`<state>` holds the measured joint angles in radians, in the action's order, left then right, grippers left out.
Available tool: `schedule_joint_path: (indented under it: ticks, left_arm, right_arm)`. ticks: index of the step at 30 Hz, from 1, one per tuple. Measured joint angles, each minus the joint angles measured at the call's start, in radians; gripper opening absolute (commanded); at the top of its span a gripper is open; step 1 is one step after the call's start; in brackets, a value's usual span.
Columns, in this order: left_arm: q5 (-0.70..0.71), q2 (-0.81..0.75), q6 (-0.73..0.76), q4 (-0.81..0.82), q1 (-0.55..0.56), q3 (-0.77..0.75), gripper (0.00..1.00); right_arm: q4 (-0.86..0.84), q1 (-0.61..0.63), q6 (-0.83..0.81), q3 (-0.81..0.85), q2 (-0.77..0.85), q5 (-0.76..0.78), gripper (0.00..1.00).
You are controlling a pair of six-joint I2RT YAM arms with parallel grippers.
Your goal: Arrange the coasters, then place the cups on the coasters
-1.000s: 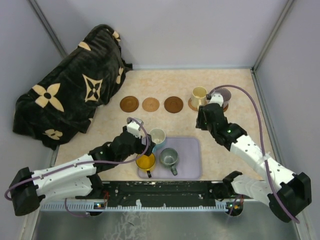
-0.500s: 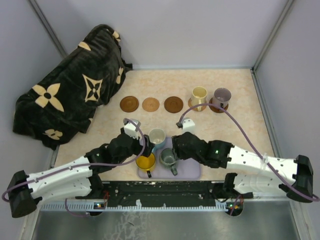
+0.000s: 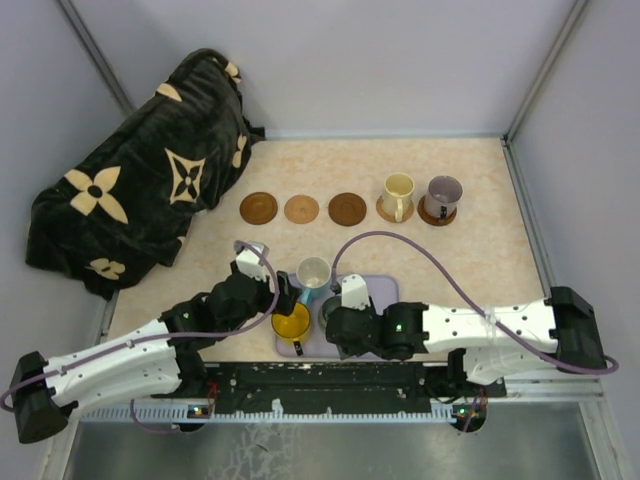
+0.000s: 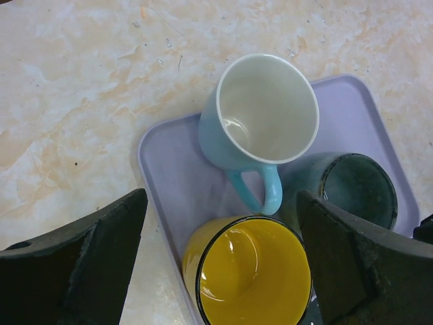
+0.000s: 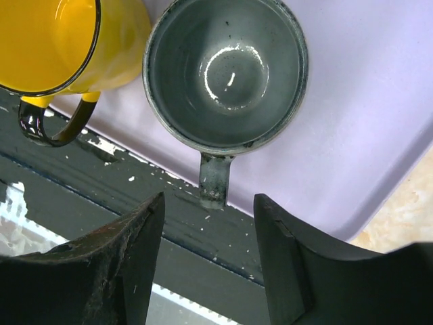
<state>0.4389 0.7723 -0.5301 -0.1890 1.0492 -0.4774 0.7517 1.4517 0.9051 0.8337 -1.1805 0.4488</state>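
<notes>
Three bare brown coasters (image 3: 258, 208) (image 3: 301, 209) (image 3: 347, 209) lie in a row at the back. Two more carry the cream-yellow cup (image 3: 399, 190) and the purple-grey cup (image 3: 444, 192). On the lavender tray (image 3: 388, 292) stand the white-and-blue cup (image 4: 260, 115), the yellow cup (image 4: 250, 277) and the grey-green cup (image 5: 225, 71). My left gripper (image 4: 226, 271) is open, with one finger on each side of the yellow cup. My right gripper (image 5: 210, 233) is open just short of the grey-green cup's handle (image 5: 212, 184). In the top view the right arm hides most of that cup.
A black blanket with tan flower marks (image 3: 140, 200) fills the back left. Grey walls close in the table on three sides. The tray sits against the dark rail (image 5: 135, 217) at the table's near edge, and the grey-green cup's handle reaches over it.
My right arm has swung from the two back-right cups down to the tray, above the grey-green cup, and its jaws have widened. My left arm has drawn back slightly to the left.
</notes>
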Motion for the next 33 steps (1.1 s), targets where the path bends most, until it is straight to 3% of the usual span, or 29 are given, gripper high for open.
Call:
schedule_joint_path:
  ticks: [8,22,33]
  left_arm:
    - [0.019,-0.023,-0.02,-0.033,0.0,0.006,0.97]
    - [0.037,-0.022,-0.031,-0.043,0.0,0.019,0.97]
    - [0.055,-0.022,-0.039,-0.047,0.0,0.026,0.97]
  right_arm:
    - [-0.011,0.005,0.066,-0.011,-0.013,0.006,0.44]
    - [-0.002,0.006,0.087,-0.005,-0.157,0.035,0.37]
    - [-0.023,0.003,0.09,0.006,-0.175,0.054,0.23]
